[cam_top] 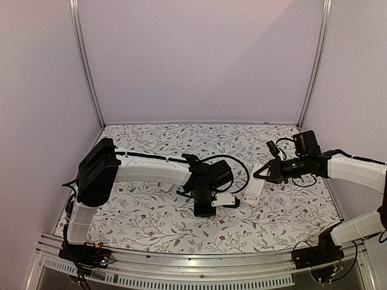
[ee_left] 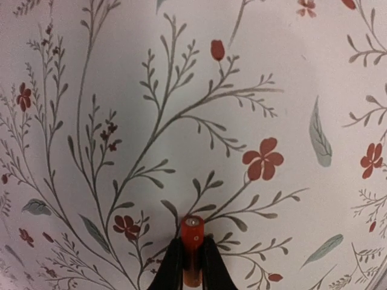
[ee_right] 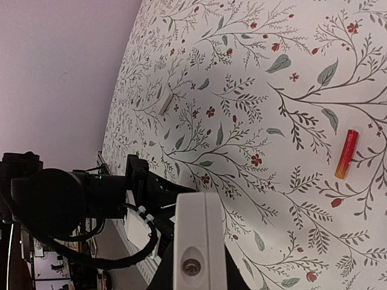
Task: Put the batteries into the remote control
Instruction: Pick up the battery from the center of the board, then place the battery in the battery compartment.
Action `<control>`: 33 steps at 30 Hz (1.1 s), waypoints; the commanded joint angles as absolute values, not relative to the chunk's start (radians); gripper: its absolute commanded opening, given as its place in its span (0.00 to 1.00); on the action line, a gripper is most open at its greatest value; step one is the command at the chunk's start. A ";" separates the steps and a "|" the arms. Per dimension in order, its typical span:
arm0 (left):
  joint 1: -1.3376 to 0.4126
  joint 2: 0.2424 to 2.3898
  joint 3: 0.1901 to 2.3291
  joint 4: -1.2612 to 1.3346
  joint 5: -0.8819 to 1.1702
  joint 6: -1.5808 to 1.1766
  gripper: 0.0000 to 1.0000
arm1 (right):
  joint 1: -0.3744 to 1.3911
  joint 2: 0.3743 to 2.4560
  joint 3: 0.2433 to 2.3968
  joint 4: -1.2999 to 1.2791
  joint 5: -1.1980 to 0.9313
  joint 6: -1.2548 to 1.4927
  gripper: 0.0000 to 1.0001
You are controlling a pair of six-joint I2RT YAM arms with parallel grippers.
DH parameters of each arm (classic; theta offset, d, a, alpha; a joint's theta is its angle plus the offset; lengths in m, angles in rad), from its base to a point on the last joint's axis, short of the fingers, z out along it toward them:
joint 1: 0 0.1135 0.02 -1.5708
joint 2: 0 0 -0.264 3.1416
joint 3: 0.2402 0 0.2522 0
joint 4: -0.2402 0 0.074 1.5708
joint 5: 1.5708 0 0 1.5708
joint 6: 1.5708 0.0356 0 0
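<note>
- Pale lilac walls (cam_top: 199, 60) close in the bench (cam_top: 151, 220), which is covered by a white cloth printed with grey sprigs and small red flowers.
- Two arms, both mine. My left arm (cam_top: 151, 169) stretches from its near-left base across to the middle of the bench, wrist bent straight down over the cloth. My right arm (cam_top: 354, 169) comes in from the right edge and lies low and almost level, pointing toward the centre.
- One remote control (cam_top: 254, 190): white, and pinched at one end by my right jaws. They are closed onto its sides, and its far end slopes down toward the cloth, just beside my left wrist.
- Two batteries, both orange-red. The held battery (ee_left: 192, 232) stands end-on between my left jaws, which are drawn in tight against it. I cannot tell whether its tip touches the cloth.
- The loose battery (ee_right: 346, 154) lies flat on the cloth, well apart from both jaws.
- One small whitish flat piece (ee_right: 166, 103) lies alone farther off on the cloth.
</note>
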State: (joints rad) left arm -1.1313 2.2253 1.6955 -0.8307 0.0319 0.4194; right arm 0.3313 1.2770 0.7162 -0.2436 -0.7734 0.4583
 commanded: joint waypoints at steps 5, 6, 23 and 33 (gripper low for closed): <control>-1.134 1.965 1.487 -0.691 0.047 0.436 0.00 | 0.324 1.287 0.727 -0.257 -0.785 0.437 0.00; -1.134 1.925 1.464 -0.663 0.066 0.435 0.00 | 0.324 1.292 0.727 -0.251 -0.800 0.439 0.00; -1.170 1.684 1.335 -0.313 0.300 0.385 0.00 | 0.536 1.393 0.775 0.029 -0.853 0.682 0.00; -1.200 1.778 1.399 -0.337 0.290 0.419 0.00 | 0.593 1.440 0.789 0.137 -0.868 0.775 0.00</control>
